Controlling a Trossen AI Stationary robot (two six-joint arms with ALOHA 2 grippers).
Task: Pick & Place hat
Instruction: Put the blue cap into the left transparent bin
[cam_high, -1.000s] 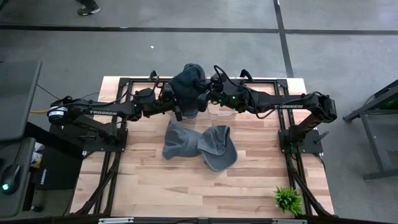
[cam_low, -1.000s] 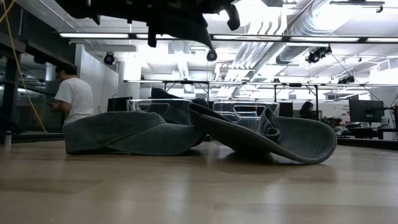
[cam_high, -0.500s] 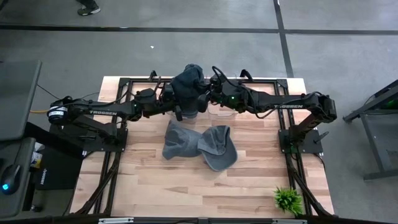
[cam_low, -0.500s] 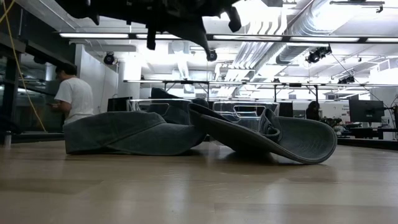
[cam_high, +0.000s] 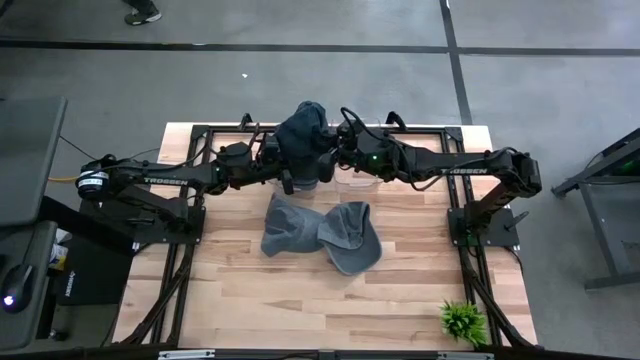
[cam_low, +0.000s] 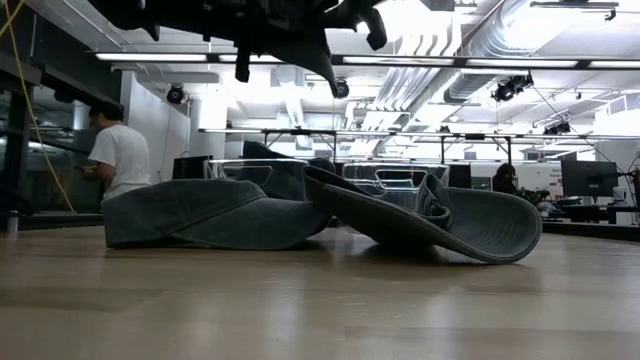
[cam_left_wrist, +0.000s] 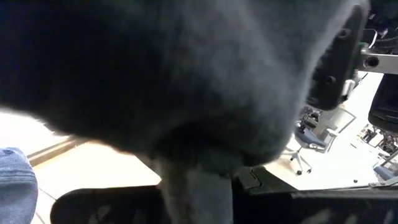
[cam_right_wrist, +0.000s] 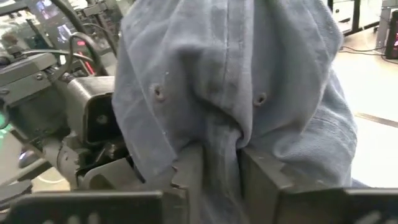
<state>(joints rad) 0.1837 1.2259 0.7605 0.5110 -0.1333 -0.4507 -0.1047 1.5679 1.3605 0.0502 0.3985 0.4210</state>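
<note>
A blue-grey denim hat hangs in the air over the far middle of the table, between my two grippers. My left gripper comes at it from the left and my right gripper from the right, the left shut on it and the right opening. In the low view the hat shows dark at the top. It fills the left wrist view. The right wrist view shows its crown with eyelets. Two more hats lie overlapping on the table's middle. My left gripper pinches a narrow fold of the hat's cloth between its two fingers, coming level from the table's left. The hat is lifted clear and bulges in front of the fingers. My right gripper has a gathered fold of the crown, below the two eyelets, between its two fingers. It comes level from the table's right, and the hat stands clear of the table above the fingers.
The two lying hats rest on their brims and sides near the table's middle. A clear bin stands behind them under the right arm. A small green plant sits at the near right corner. A person stands in the room beyond.
Both grippers and the held hat have stayed in place, but the left gripper has shut and the right has begun to open. The two hats on the table have kept still.
</note>
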